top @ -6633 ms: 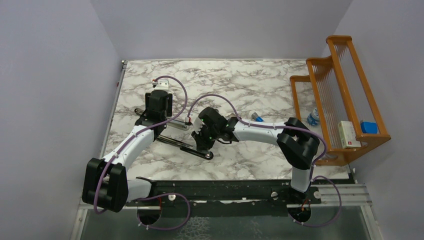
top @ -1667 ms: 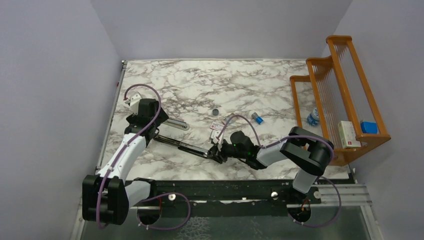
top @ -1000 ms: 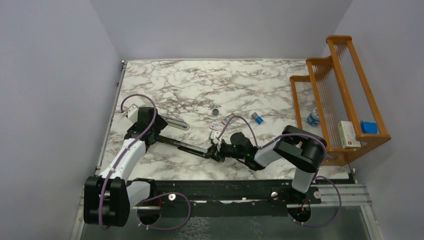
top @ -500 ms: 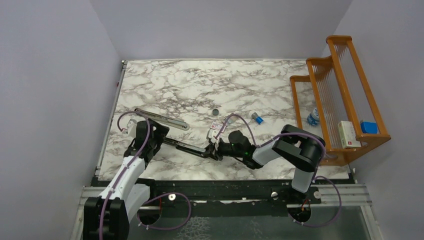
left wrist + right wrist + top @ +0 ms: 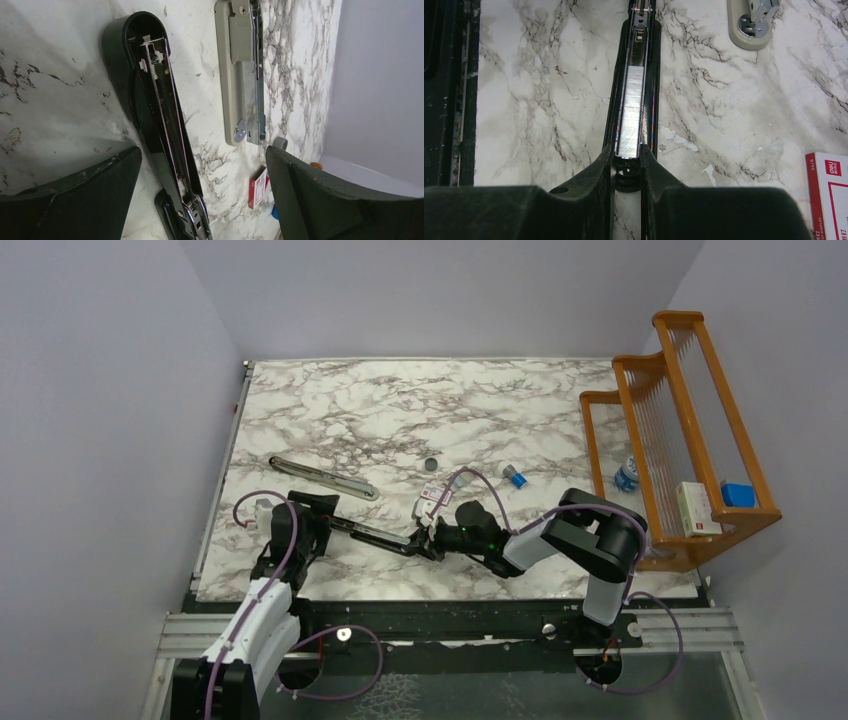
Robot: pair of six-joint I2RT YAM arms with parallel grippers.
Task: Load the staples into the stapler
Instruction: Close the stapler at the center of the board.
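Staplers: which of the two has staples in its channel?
The black stapler, opened flat, with the silvery staples lying in its channel at the right pincer tips; the beige stapler lies apart.

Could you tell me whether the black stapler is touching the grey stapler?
Apart. The left wrist view shows bare marble between the black stapler and the grey stapler.

My left arm (image 5: 255, 615) and right arm (image 5: 520, 545) wear white shells between chunky black joint housings. A thin purple cable (image 5: 463, 471) loops back from each gripper. The fingers (image 5: 325, 200) of my left gripper (image 5: 202, 150) and right gripper (image 5: 626, 150) are broad, matte black wedges.
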